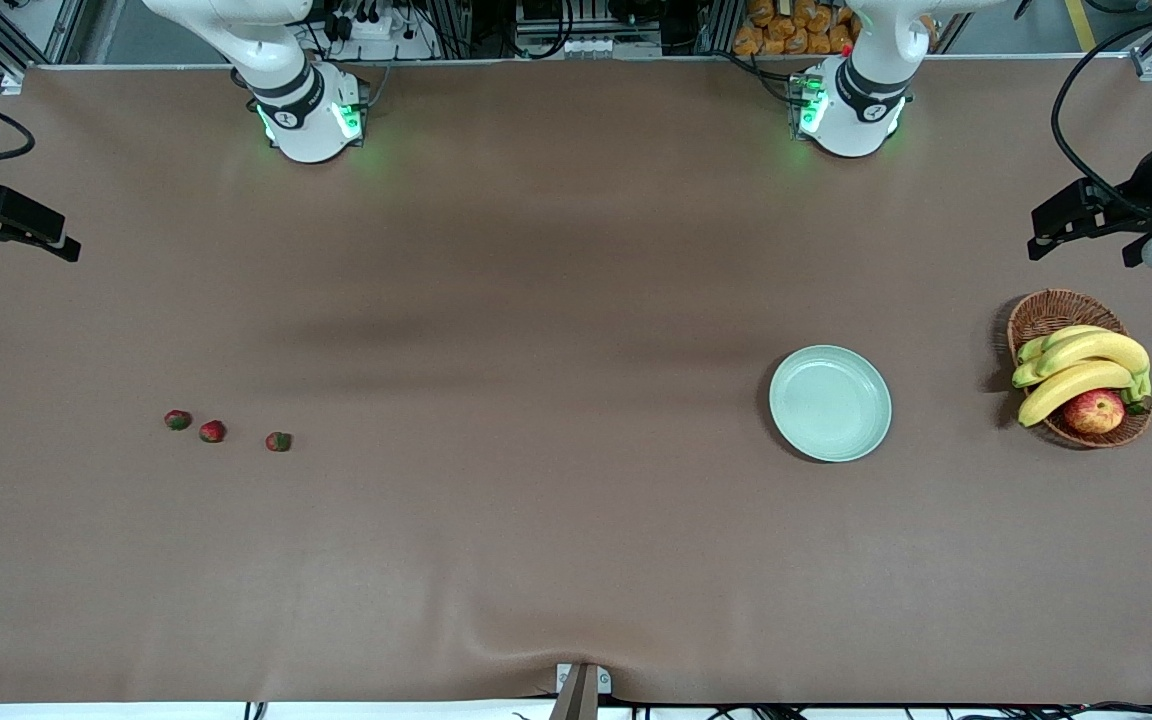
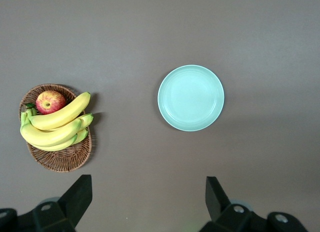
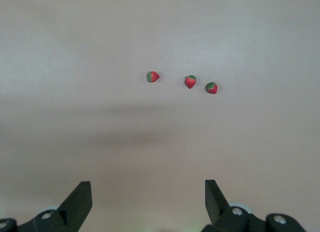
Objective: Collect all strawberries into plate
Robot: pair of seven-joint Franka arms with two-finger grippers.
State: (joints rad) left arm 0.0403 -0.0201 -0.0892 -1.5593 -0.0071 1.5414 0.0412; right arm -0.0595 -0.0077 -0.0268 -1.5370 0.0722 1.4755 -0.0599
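Observation:
Three tiny red strawberries (image 1: 177, 420) (image 1: 212, 431) (image 1: 278, 441) lie in a row on the brown table toward the right arm's end. They also show in the right wrist view (image 3: 153, 76) (image 3: 190, 81) (image 3: 212, 87). The pale mint-green plate (image 1: 830, 403) sits empty toward the left arm's end, and it shows in the left wrist view (image 2: 190, 97). My right gripper (image 1: 26, 248) (image 3: 148, 192) is open and empty, high over the table's edge at the right arm's end. My left gripper (image 1: 1083, 248) (image 2: 148, 192) is open and empty, high over the table's edge at the left arm's end.
A brown wicker basket (image 1: 1051, 312) with bananas (image 1: 1081, 365) and a red-yellow apple (image 1: 1094, 410) stands beside the plate, closer to the left arm's end. It also shows in the left wrist view (image 2: 62, 159). The brown cloth buckles at the front edge (image 1: 576, 650).

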